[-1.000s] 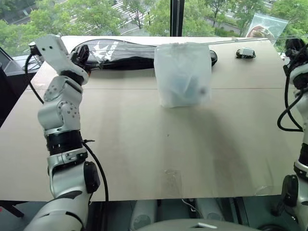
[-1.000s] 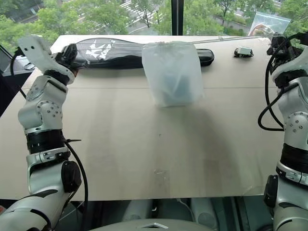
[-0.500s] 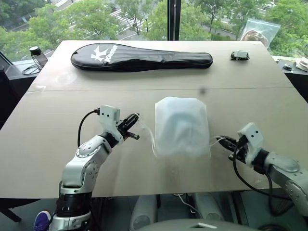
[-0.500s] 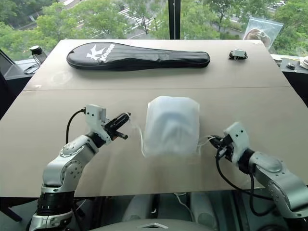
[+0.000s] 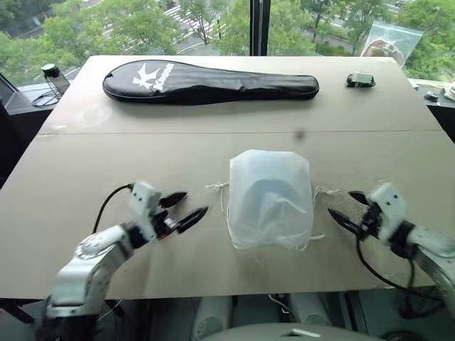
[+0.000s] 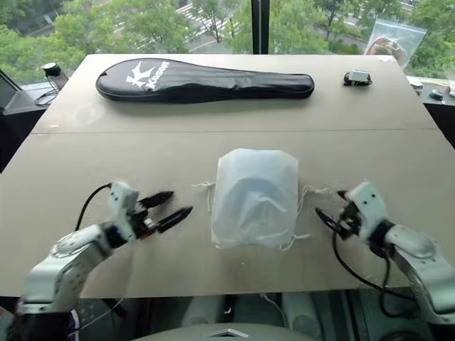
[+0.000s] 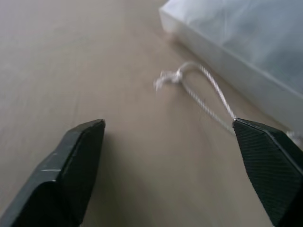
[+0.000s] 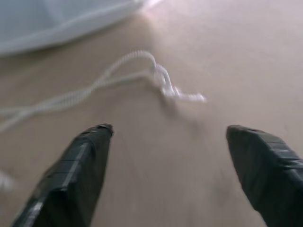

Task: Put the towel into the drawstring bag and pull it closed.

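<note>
Drawstring bag lying flat on table, midway between both grippers, mouth toward the near edge, long axis running front to back. Pale blue tint inside suggests towel already within; outline not distinct. Left gripper just left of bag, jaws wide apart, empty; left cord loose on the surface ahead between the fingertips, knot untouched. Right gripper just right of bag, jaws likewise spread, empty; right cord slack ahead. Each arm nearest its own cord. Counted: one bag, two cords, two grippers, one black racket cover at far edge. Judged: closure apparently done or nearly so.
</note>
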Action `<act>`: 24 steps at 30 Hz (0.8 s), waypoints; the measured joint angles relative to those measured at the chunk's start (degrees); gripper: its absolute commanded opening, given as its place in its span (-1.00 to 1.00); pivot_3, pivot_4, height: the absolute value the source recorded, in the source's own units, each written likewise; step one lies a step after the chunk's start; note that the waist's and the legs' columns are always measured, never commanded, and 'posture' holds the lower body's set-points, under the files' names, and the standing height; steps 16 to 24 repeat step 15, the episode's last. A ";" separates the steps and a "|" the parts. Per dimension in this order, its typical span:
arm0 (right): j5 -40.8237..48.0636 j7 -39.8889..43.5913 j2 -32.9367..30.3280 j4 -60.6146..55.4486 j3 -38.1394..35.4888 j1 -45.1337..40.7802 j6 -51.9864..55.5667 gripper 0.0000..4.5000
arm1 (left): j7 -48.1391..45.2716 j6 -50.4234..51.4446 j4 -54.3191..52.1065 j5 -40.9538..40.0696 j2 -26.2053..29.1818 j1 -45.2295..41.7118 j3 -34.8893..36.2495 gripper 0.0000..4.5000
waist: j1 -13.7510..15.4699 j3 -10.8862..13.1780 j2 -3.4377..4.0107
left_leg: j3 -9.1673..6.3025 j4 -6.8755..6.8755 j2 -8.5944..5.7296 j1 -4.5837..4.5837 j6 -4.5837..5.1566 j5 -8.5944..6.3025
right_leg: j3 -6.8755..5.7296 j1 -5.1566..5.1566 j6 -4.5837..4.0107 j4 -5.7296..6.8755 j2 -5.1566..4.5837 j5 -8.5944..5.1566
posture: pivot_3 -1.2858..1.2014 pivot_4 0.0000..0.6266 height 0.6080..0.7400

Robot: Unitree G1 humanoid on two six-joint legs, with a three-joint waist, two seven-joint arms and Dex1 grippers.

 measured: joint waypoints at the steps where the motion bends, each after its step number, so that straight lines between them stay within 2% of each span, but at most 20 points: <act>1: 0.85 1.67 -0.16 -0.81 -2.00 1.88 -0.62 0.97 | -1.32 0.00 -0.30 -0.28 1.12 1.53 0.88 1.00 | -0.05 0.00 0.00 | 0.01 0.00 0.00 0.01 0.00 0.00 | 0.01 0.00 0.01 0.00 0.00 0.00 | 0.03 -0.52 1.00; 3: 2.59 4.70 -0.34 -2.28 -5.24 4.70 -1.95 0.97 | -3.24 0.09 -1.24 -0.86 2.56 4.16 2.28 1.00 | -0.14 0.00 0.00 | 0.04 0.00 0.05 0.08 0.01 0.00 | 0.04 0.04 -0.15 -0.01 0.01 -0.14 | 0.03 -0.52 1.00; 5: 4.01 7.75 -0.32 -3.37 -8.60 6.55 -3.83 0.97 | -4.42 0.44 -2.77 -1.78 3.38 6.14 4.01 1.00 | -0.23 0.00 0.00 | 0.08 0.10 0.18 0.14 0.01 0.00 | 0.05 0.09 0.04 0.02 0.02 -0.27 | 0.03 -0.52 1.00; 8: 3.97 8.49 0.14 -3.32 -10.47 6.17 -5.55 0.97 | -3.07 0.85 -3.01 -2.05 3.08 5.26 6.15 1.00 | -0.21 0.00 0.00 | 0.06 0.29 0.27 0.17 0.02 0.01 | 0.02 0.14 0.04 0.08 0.07 -0.27 | 0.03 -0.52 1.00; 11: 3.79 9.00 1.07 -2.31 -10.76 5.14 -6.94 0.97 | 2.33 0.99 -1.54 -2.29 -0.30 -0.88 8.20 1.00 | 0.07 -0.02 -0.01 | 0.01 0.39 0.26 0.18 0.02 0.03 | -0.05 0.23 0.04 0.13 0.08 -0.26 | 0.03 -0.52 1.00; 15: 2.33 9.47 1.97 -0.99 -10.86 6.77 -9.20 0.97 | 6.37 1.19 0.23 -3.03 -1.13 -6.86 10.02 1.00 | -0.01 -0.05 -0.05 | 0.05 0.36 0.09 0.14 0.01 0.03 | -0.03 0.23 0.02 0.13 0.09 -0.23 | 0.03 -0.52 1.00; 24: 2.33 9.47 1.97 -0.99 -10.86 6.77 -9.20 0.97 | 6.37 1.19 0.23 -3.03 -1.13 -6.86 10.02 1.00 | -0.01 -0.05 -0.05 | 0.05 0.36 0.09 0.14 0.01 0.03 | -0.03 0.23 0.02 0.13 0.09 -0.23 | 0.03 -0.52 1.00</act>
